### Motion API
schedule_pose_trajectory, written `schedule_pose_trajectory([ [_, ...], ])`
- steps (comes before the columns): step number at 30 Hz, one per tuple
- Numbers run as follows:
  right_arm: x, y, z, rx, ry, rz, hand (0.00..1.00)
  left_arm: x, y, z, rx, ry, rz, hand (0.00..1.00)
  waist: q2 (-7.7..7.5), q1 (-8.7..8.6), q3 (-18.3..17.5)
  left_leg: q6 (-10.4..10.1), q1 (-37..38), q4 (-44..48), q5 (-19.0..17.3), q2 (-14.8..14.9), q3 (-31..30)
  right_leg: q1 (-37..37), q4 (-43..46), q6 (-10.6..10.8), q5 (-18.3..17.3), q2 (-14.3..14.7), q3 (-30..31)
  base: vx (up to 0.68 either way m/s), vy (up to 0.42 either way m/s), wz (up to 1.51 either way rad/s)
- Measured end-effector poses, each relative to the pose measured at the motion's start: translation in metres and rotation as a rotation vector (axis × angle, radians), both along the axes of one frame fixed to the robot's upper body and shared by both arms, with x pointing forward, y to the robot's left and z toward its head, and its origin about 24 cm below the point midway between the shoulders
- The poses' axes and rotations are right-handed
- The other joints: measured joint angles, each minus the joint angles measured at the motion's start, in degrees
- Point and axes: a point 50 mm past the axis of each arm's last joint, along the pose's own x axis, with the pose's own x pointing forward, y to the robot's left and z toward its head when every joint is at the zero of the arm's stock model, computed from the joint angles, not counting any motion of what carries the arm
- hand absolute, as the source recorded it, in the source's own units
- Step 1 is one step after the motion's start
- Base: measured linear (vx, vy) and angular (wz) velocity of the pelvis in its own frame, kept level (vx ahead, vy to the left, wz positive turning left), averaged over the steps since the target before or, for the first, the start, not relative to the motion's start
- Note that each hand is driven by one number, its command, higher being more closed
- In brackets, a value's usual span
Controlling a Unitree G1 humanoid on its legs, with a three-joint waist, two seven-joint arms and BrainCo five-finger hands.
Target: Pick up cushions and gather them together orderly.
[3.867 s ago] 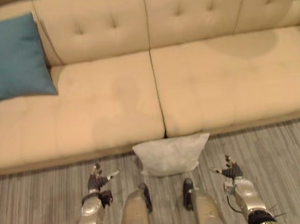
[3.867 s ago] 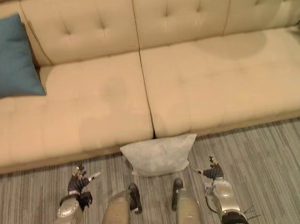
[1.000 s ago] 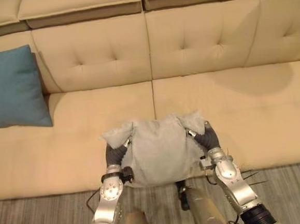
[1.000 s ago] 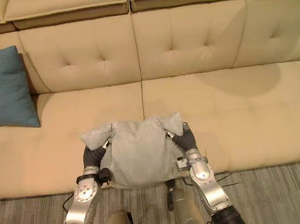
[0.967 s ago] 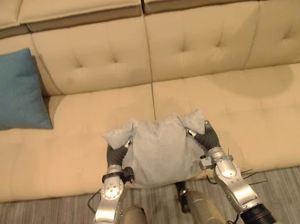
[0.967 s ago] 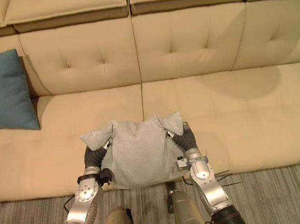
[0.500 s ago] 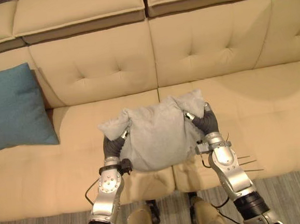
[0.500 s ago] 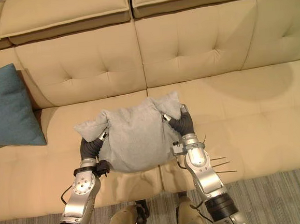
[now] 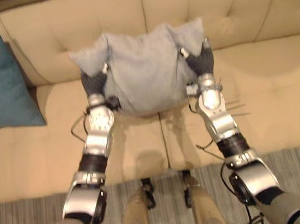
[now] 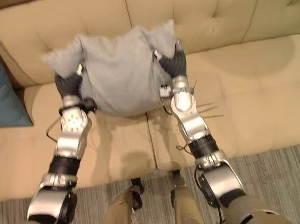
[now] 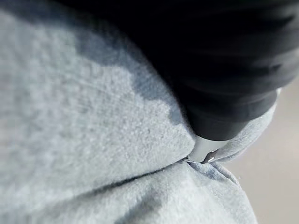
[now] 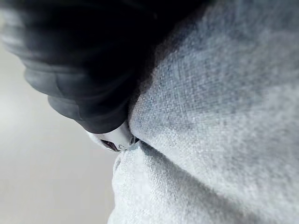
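the grey cushion (image 9: 144, 71) is held up over the sofa (image 9: 274, 102) seat, close before the backrest. its upper corners are pinched, one by the left hand (image 9: 93, 83), one by the right hand (image 9: 202, 62), with cloth bunched over each. the blue cushion (image 9: 2, 87) is leaned on the backrest, well off to the left.

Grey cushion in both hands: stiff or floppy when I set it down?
Probably soft and floppy: the grey cushion puckers where the left hand and right hand pinch it. Likely light: two side grips hold it up. Coarse weave, so slipping seems unlikely.
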Motion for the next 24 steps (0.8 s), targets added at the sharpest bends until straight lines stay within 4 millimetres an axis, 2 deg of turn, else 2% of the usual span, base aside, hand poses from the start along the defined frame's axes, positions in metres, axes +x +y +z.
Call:
schedule_pose_trajectory([
  [2, 0.006, 0.0, 0.027, 0.035, -0.045, -0.025, 1.0, 0.006, 0.002, 0.034, 0.005, -0.068, 0.026, 1.0, -0.01, 0.1, 2.15, -0.19, -2.33, -0.58, 1.44, 0.01, -0.01, -2.08, -1.03, -0.11, 1.45, 0.07, 0.0, -0.19, -0.085, 0.06],
  [4, 0.008, 0.003, 0.044, 0.056, -0.071, -0.04, 1.0, 0.009, 0.003, 0.054, -0.009, -0.105, 0.036, 1.0, -0.03, 0.17, 3.62, -0.18, -3.56, -1.9, 2.96, -0.26, 0.04, -3.57, -1.72, 0.04, 2.32, 0.04, 0.02, -0.12, -0.055, 0.01],
  [5, 0.011, 0.004, 0.057, 0.076, -0.082, -0.052, 0.0, 0.013, 0.004, 0.069, -0.028, -0.122, 0.042, 1.0, -0.39, 0.09, 4.68, 0.03, -4.54, -3.26, 4.39, -0.59, 0.12, -5.02, -2.38, -0.07, 3.41, 0.07, 0.06, -0.11, -0.051, 0.0],
  [6, 0.012, 0.005, 0.061, 0.085, -0.083, -0.055, 0.0, 0.015, 0.004, 0.073, -0.039, -0.121, 0.042, 0.0, -0.42, -0.1, 4.98, 0.02, -5.02, -3.66, 4.78, -0.62, 0.12, -5.52, -2.67, 0.0, 3.77, 0.09, 0.04, -0.12, -0.065, -0.02],
  [11, 0.011, 0.008, 0.093, 0.136, -0.128, -0.049, 0.0, 0.017, 0.013, 0.106, -0.178, -0.173, 0.027, 0.0, -0.76, -0.48, 6.68, -0.33, -9.0, -3.96, 5.53, -0.44, -0.21, -9.4, -2.89, -0.24, 4.61, 0.62, -0.06, -0.04, -0.027, 0.01],
  [14, 0.012, 0.003, 0.103, 0.159, -0.135, -0.048, 0.0, 0.02, 0.017, 0.113, -0.247, -0.171, 0.017, 0.0, -0.76, -0.51, 6.7, -0.12, -9.69, -3.94, 5.85, -0.31, -0.78, -9.82, -2.89, -0.24, 4.61, 0.77, -0.23, -0.01, -0.023, 0.06],
  [18, 0.014, -0.011, 0.111, 0.166, -0.14, -0.06, 0.0, 0.02, 0.02, 0.121, -0.268, -0.181, -0.002, 0.0, -0.73, -0.13, 6.72, -0.13, -10.23, -4.22, 5.85, 0.28, -1.68, -10.08, -2.89, -0.22, 4.59, 1.1, -0.33, -0.01, -0.013, 0.07],
  [22, 0.009, -0.028, 0.138, 0.186, -0.19, -0.086, 0.0, 0.015, 0.038, 0.13, -0.284, -0.203, 0.023, 0.0, -0.73, 0.18, 9.18, -0.22, -10.54, -5.07, 6.63, 0.22, -1.84, -10.59, -2.88, -0.23, 4.59, 1.07, -1.03, -0.01, -0.009, 0.03],
  [24, 0.008, -0.041, 0.141, 0.203, -0.197, -0.106, 0.0, 0.012, 0.046, 0.134, -0.291, -0.217, 0.035, 0.0, -0.68, 0.23, 9.21, -0.54, -11.1, -6.15, 7.5, 0.19, -2.45, -11.27, -2.88, -0.24, 4.6, 1.13, -1.82, -0.03, -0.026, 0.14],
])
